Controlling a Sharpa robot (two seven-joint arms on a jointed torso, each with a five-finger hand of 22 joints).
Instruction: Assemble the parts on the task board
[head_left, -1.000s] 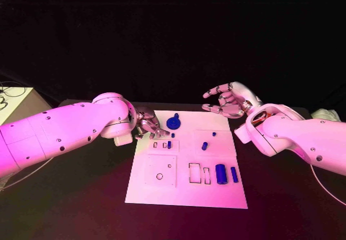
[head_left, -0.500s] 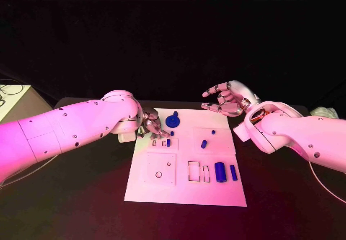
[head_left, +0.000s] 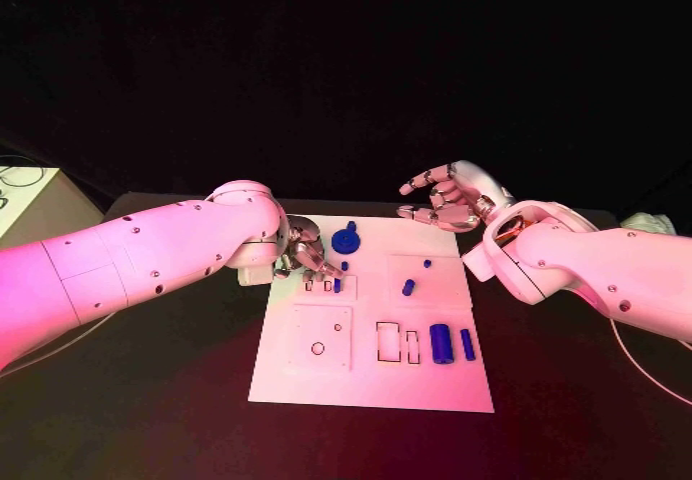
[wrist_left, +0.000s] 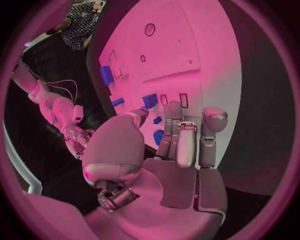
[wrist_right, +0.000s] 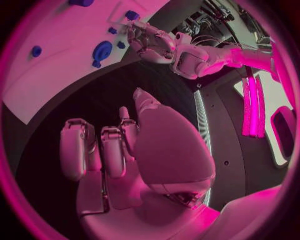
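Head view: left hand (head_left: 302, 254) lowered at task board (head_left: 361, 385) far-left corner, fingers bunched beside small blue part (head_left: 338, 286), grip unclear, probably for seating it; right hand (head_left: 450, 201) raised clear, fingers curled.

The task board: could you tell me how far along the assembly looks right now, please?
Little looks finished. On the task board, a round blue part sits near the far edge, and two blue cylinders lie loose beside empty rectangular slots. The left hand is down at the board's far left corner, fingers by the small slots; whether it holds a part I cannot tell. The right hand hovers with fingers curled, holding nothing. Most placing remains.
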